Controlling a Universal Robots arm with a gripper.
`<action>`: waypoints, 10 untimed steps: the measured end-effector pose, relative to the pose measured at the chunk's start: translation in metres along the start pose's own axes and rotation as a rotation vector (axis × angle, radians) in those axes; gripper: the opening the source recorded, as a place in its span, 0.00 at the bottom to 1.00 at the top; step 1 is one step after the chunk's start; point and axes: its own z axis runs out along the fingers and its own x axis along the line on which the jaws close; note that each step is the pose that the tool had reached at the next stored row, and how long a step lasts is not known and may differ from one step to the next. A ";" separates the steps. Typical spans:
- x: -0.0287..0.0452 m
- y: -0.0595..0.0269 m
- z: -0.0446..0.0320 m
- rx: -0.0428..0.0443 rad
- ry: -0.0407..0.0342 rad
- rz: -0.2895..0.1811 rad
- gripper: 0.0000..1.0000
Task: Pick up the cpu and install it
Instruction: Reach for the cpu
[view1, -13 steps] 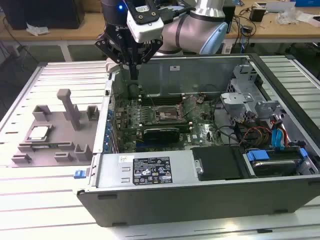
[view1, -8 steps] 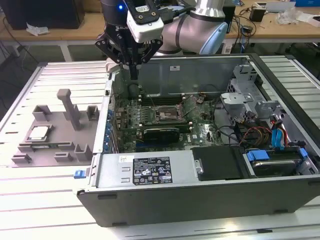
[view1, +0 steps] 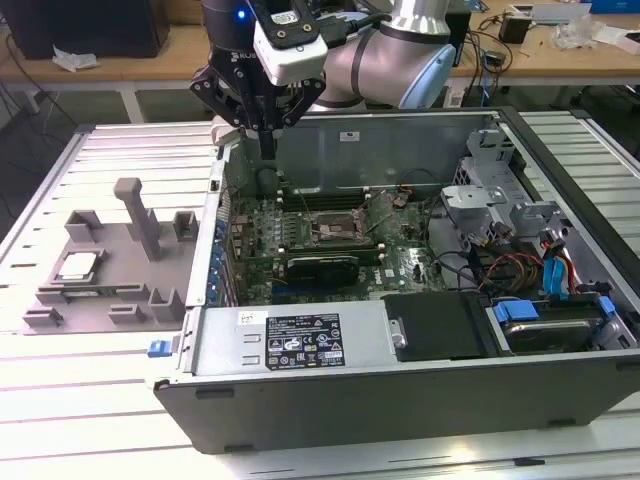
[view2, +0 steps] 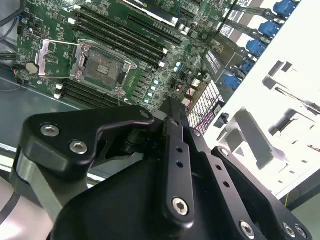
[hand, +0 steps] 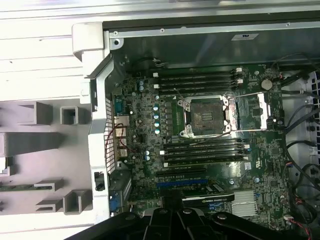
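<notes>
Exterior view: the cpu (view1: 78, 265) lies on the grey fixture (view1: 115, 275), well apart from my gripper (view1: 268, 150), fingers together; I judge it light, stiff, fragile, best held by edges

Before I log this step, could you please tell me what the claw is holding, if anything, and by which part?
Nothing: the claw hangs shut and empty over the open case, and the cpu lies on the grey fixture, apart from it.

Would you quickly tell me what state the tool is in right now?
Tool: closed, empty; the chip lies on the grey fixture.
</notes>
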 end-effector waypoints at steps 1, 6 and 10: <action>0.0010 -0.0001 0.0000 0.0000 0.0000 0.000 0.11; 0.0042 -0.0003 -0.0001 0.0000 0.0000 0.000 0.11; 0.0106 -0.0008 -0.0003 0.0000 0.0000 0.000 0.11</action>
